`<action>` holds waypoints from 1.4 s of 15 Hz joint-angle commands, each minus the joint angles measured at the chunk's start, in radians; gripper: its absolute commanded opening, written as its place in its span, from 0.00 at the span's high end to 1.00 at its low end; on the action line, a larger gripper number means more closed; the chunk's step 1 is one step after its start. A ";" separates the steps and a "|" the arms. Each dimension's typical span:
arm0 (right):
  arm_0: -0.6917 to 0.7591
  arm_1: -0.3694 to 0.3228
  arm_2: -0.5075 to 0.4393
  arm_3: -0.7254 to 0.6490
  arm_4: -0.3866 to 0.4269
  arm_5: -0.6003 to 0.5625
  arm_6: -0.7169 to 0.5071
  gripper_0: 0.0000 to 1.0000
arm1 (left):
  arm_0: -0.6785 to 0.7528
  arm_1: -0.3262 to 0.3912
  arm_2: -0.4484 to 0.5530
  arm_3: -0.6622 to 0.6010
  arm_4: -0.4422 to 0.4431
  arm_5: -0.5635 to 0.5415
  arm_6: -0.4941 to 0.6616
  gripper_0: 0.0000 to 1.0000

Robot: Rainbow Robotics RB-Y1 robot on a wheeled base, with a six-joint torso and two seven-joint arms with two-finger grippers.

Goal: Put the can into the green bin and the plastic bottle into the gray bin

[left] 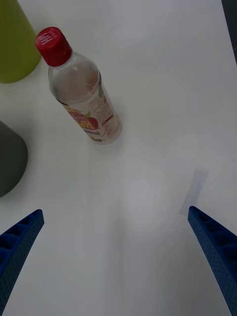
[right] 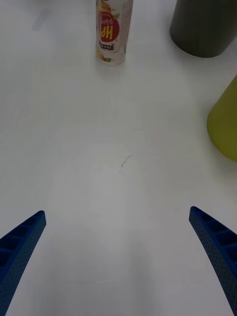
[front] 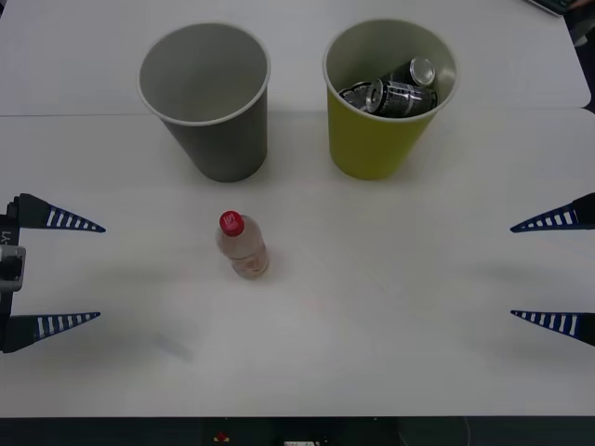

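At least three cans lie inside my green bin; the gray bin beside it holds nothing. The plastic bottle stands upright on the white table, just before the gray bin. My left gripper and right gripper hover spread wide at either side.

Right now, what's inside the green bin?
At least three silver-and-black cans lie tilted inside the green bin, near its rim. Its wall and the cans hide whatever sits below them.
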 commanded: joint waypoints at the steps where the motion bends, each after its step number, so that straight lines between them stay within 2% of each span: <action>1: 0.000 0.000 0.000 0.000 0.000 0.000 0.000 0.00 | -0.003 -0.013 -0.001 0.002 0.001 0.005 0.000 0.00; 7: 0.000 0.000 0.000 0.000 0.000 0.000 0.000 0.00 | -0.009 -0.018 0.004 0.018 -0.003 0.021 0.000 0.00; 10: 0.000 0.000 0.000 0.000 0.000 0.000 0.000 0.00 | -0.052 -0.016 -0.059 0.094 0.020 0.019 -0.003 0.00; 15: 0.000 0.000 0.000 0.000 0.000 0.000 0.000 0.00 | -0.153 -0.018 -0.193 0.252 0.137 -0.025 -0.031 0.00; 21: 0.000 0.000 0.000 0.000 0.000 0.000 0.000 0.00 | -0.283 -0.016 -0.406 0.475 0.381 -0.019 -0.209 0.00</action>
